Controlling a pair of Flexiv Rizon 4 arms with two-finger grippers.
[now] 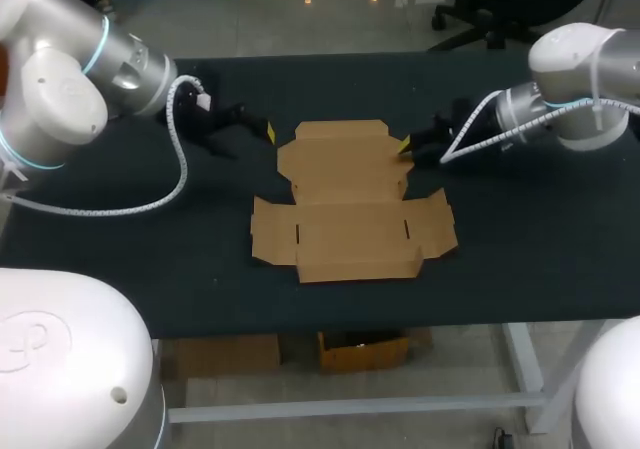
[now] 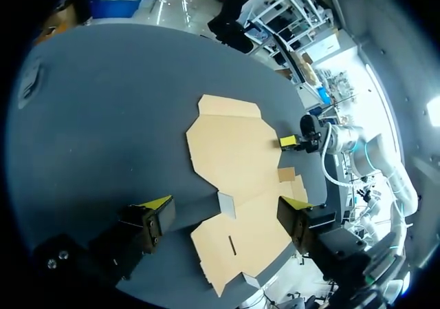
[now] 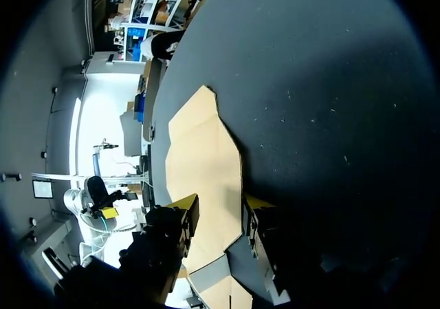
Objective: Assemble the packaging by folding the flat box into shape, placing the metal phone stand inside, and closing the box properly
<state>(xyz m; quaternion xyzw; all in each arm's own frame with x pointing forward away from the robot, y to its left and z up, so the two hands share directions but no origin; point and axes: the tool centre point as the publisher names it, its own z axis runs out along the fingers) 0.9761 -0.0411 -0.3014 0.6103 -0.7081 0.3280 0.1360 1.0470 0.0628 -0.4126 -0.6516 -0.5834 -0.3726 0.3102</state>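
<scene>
Item: one flat cardboard box (image 1: 350, 204), unfolded with flaps outspread, is laid on the dark worktop (image 1: 530, 259) between the two claws. The left claw (image 2: 225, 206) is recorded as spread and pinching nothing, the box being placed ahead of it and beneath its fingers. The right claw (image 3: 218, 204) is recorded as only partly open and pinching nothing, the box's side edge being seen between and ahead of its fingers; whether a tip touches the card cannot be told.
</scene>
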